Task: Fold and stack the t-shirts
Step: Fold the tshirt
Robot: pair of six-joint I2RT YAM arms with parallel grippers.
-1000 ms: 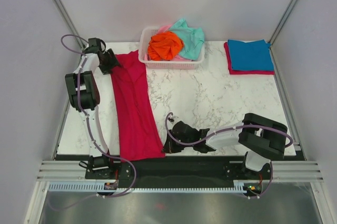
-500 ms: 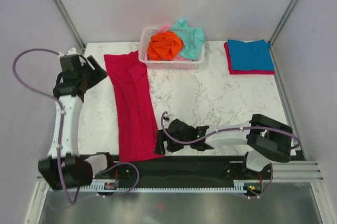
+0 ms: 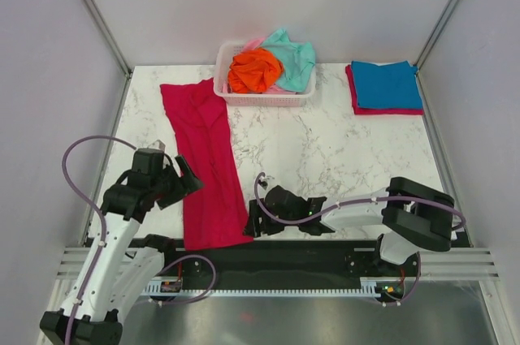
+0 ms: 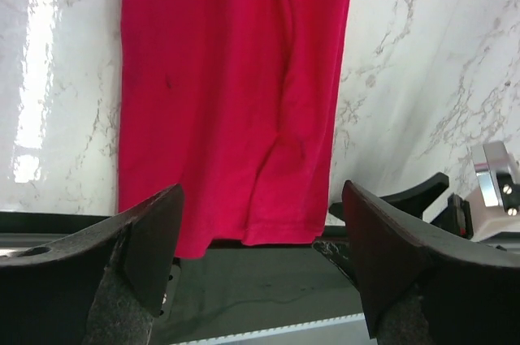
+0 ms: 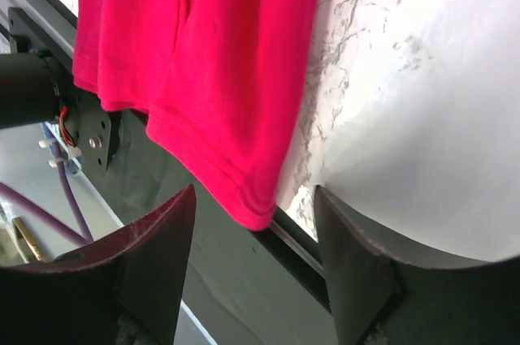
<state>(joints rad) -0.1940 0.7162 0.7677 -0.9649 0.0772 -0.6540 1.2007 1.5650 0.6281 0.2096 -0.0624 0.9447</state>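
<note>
A crimson t-shirt (image 3: pixel 203 158) lies folded into a long narrow strip down the left side of the table, its near hem hanging a little over the front edge. My left gripper (image 3: pixel 188 176) hovers open at the strip's left side, above its near half. In the left wrist view the crimson t-shirt (image 4: pixel 227 77) fills the space beyond my open left gripper (image 4: pixel 262 199). My right gripper (image 3: pixel 250 222) stands open by the near right corner. In the right wrist view that crimson t-shirt's corner (image 5: pixel 236 158) sits just ahead of the open right gripper (image 5: pixel 253 199), ungripped.
A white slatted basket (image 3: pixel 264 100) at the back holds an orange t-shirt (image 3: pixel 253 71), a mint-teal one (image 3: pixel 292 57) and a bit of pink. A folded blue t-shirt (image 3: pixel 384 84) lies on a folded red one (image 3: pixel 357 107) at the back right. A black rail (image 3: pixel 284 252) runs along the front edge.
My left arm moved away from the shirt's far corner and swung back to its near half. My right gripper opened off the near right corner.
</note>
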